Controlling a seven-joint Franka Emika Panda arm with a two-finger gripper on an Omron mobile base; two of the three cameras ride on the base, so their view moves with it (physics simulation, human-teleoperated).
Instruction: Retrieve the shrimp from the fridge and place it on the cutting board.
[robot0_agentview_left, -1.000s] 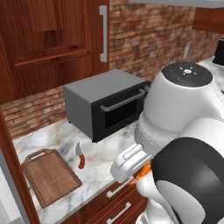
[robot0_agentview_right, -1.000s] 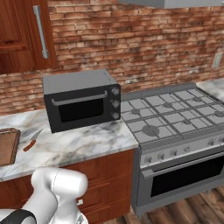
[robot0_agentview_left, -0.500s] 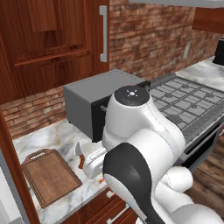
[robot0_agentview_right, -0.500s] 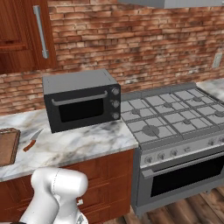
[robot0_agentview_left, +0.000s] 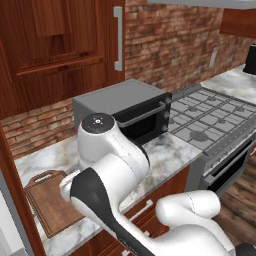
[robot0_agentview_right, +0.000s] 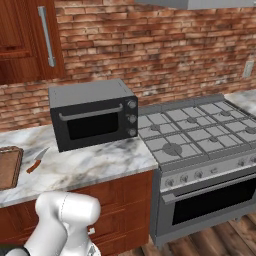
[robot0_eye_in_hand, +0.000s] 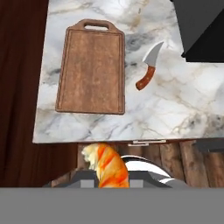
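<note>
The small curled orange shrimp with paler streaks (robot0_eye_in_hand: 106, 167) is seen at the bottom of the hand view, gripped at the two-finger gripper (robot0_eye_in_hand: 107, 181), whose jaws are closed on it; the finger tips themselves are largely hidden behind the piece. The shrimp is held out in front of the counter's edge, over the dark wooden cabinet fronts, and is not above the marble.

Further into that view, the flat brown wooden cutting board with rounded corners, a rim groove and a handle slot (robot0_eye_in_hand: 92, 66) is laid on the white grey-veined marble counter (robot0_eye_in_hand: 175, 105), with its handle slot at the far end. Nothing is carried on the board. Just beside it, apart from its edge, a small knife with a reddish-brown handle and a curved grey blade (robot0_eye_in_hand: 148, 67) is laid on the marble. A corner of the dark grey toaster oven (robot0_eye_in_hand: 201, 28) is seen beyond the knife.

In the left base view, the board (robot0_agentview_left: 50, 205) is seen on the counter beside the arm's white body, which covers part of it. In the right base view, the board (robot0_agentview_right: 9, 167) is cut by the picture's edge, the knife (robot0_agentview_right: 37, 160) lies near it, and the toaster oven (robot0_agentview_right: 94, 113) stands against the red brick wall (robot0_agentview_right: 165, 45), next to a grey gas stove (robot0_agentview_right: 200, 135).
</note>
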